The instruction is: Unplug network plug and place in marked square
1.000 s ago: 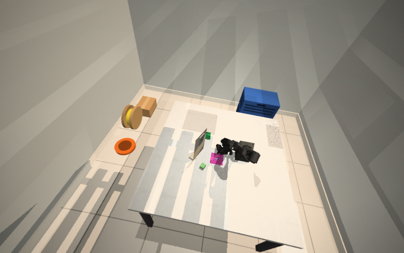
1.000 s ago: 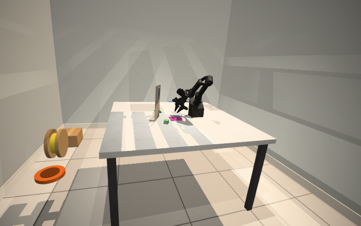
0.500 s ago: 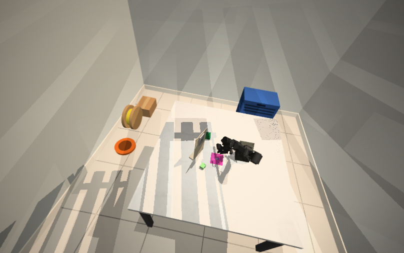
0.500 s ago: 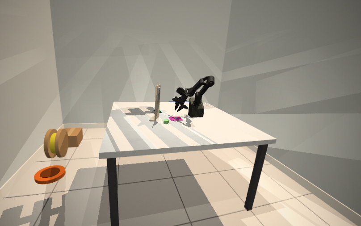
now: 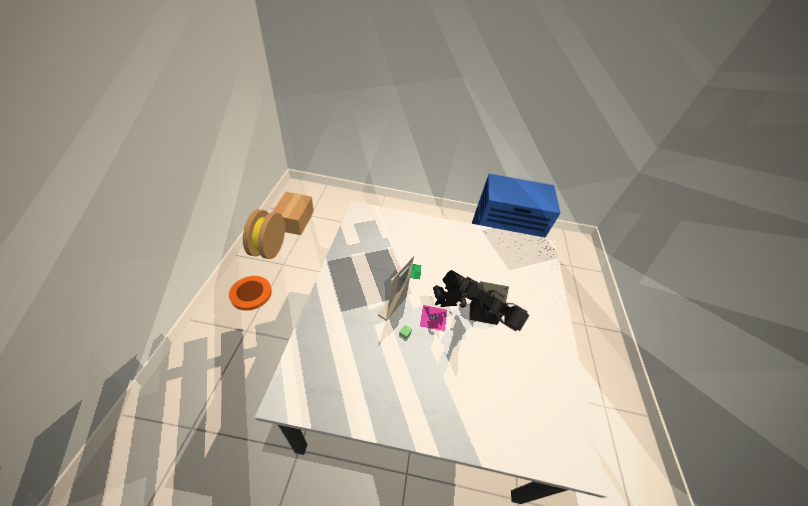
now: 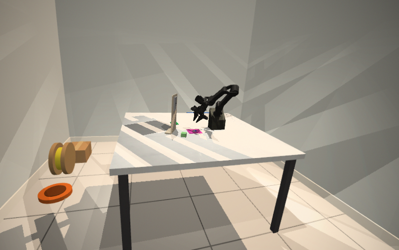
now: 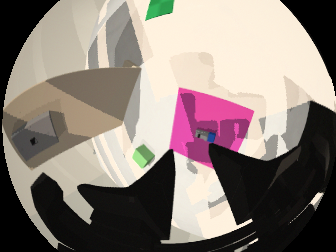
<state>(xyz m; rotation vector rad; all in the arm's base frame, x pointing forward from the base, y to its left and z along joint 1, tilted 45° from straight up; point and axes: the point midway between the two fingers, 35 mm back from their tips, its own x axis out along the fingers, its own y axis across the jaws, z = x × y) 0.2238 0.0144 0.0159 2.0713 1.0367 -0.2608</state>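
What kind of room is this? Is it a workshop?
Probably a small workshop or test room: a robot arm stands on a table, and a blue tool chest, a cable spool and a cardboard box sit on the tiled floor.

Top view looks down from high and far; exterior view faces the table (image 6: 206, 158) sidelong; wrist view looks close past the gripper (image 7: 194, 178). All share the magenta square (image 7: 210, 125).
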